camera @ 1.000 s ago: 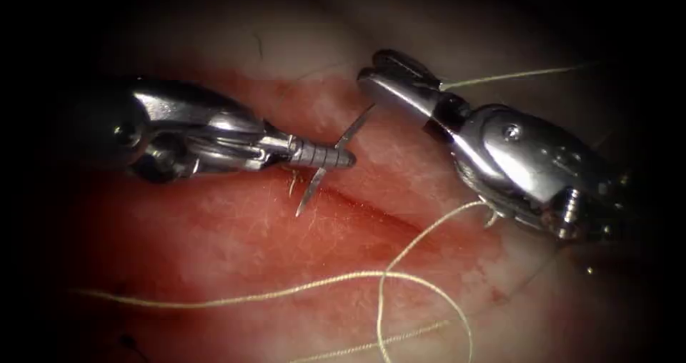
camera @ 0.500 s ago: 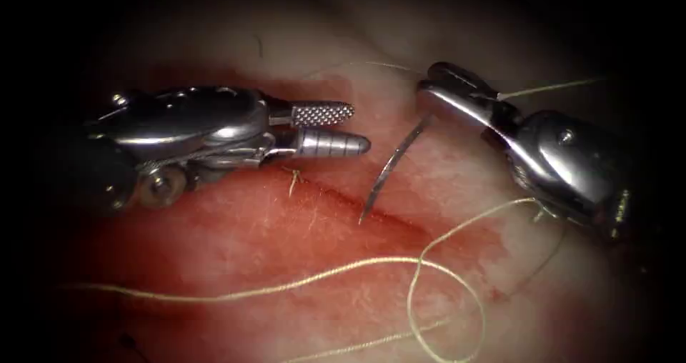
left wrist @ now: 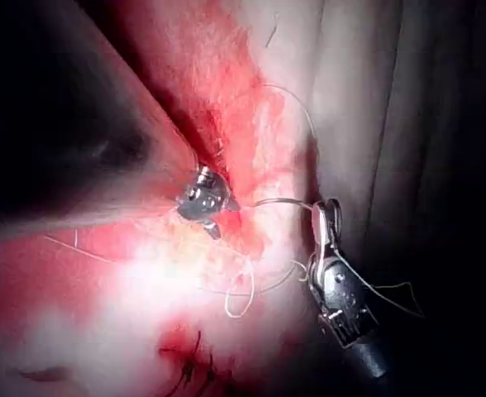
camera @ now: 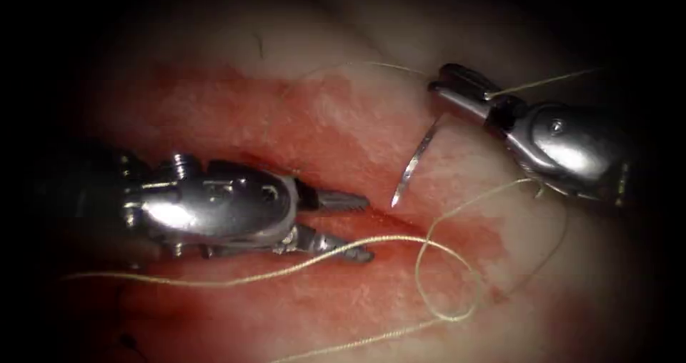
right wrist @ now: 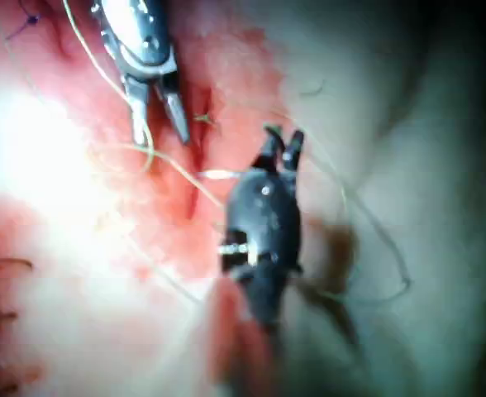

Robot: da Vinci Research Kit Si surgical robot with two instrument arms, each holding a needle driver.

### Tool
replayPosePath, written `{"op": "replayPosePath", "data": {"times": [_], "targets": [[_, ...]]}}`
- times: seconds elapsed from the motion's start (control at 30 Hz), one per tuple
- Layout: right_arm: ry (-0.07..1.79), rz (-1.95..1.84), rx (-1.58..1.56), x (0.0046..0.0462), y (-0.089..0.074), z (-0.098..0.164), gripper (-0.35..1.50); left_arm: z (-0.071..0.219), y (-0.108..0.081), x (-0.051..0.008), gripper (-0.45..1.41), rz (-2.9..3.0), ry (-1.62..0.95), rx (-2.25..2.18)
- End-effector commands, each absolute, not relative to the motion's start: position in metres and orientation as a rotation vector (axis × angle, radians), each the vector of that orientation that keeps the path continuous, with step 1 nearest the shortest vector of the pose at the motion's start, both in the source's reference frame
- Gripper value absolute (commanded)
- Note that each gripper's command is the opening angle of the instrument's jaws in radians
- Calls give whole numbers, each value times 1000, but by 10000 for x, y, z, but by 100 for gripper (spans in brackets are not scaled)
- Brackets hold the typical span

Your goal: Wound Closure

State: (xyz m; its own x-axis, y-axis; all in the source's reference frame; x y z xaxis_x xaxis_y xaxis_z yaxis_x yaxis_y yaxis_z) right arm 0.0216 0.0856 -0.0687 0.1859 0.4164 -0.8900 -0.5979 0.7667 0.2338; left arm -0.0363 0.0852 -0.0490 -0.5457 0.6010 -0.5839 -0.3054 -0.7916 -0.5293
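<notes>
Holding the needle (camera: pixel 416 161) near its thread end, my right tool (camera: pixel 449 84) sat above and to the right of the cut (camera: pixel 386 224), jaws clamped on the steel, with the curve hanging down and its point just over the tissue (camera: pixel 236 106), clear of it and not yet in. A second ago my left tool (camera: pixel 357 227) had gripped the needle at mid-curve; since then it had let go and dropped onto the cut, and its jaws stood apart with nothing between them. The thread (camera: pixel 443 277) ran from the needle's back end past the right tool, lay in a loose loop on the tissue right of the cut, and one strand crossed just over the left tool's lower jaw. That crossing was my main worry: if I closed or moved the left tool carelessly, I judged it could snag the strand and drag the needle round in the right tool's grip. A hold so near the tail also seemed likely to let the needle swivel under load, so the point might meet the tissue at a poor angle. The loop could knot on itself if pulled blind. In the right wrist view the left tool (right wrist: pixel 156 112) showed its jaws parted beside the thread (right wrist: pixel 127 149).
</notes>
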Motion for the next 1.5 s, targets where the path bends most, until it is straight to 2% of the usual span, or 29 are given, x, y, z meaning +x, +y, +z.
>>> {"op": "replayPosePath", "data": {"times": [0.03, 0.27, 0.63, 1.5], "targets": [[1183, 701, -195, 223, 856, -684, -35, -480, 846, -368, 35, 2335, -504, -1061], [1200, 683, -253, 225, 855, -686, -35, -445, 846, -354, 28, 2393, -481, -987], [1180, 621, -338, 244, 850, -688, -35, -459, 818, -364, 28, 2387, -512, -962], [1141, 526, -421, 253, 847, -676, -35, -436, 819, -357, 30, 2375, -519, -945]]}}
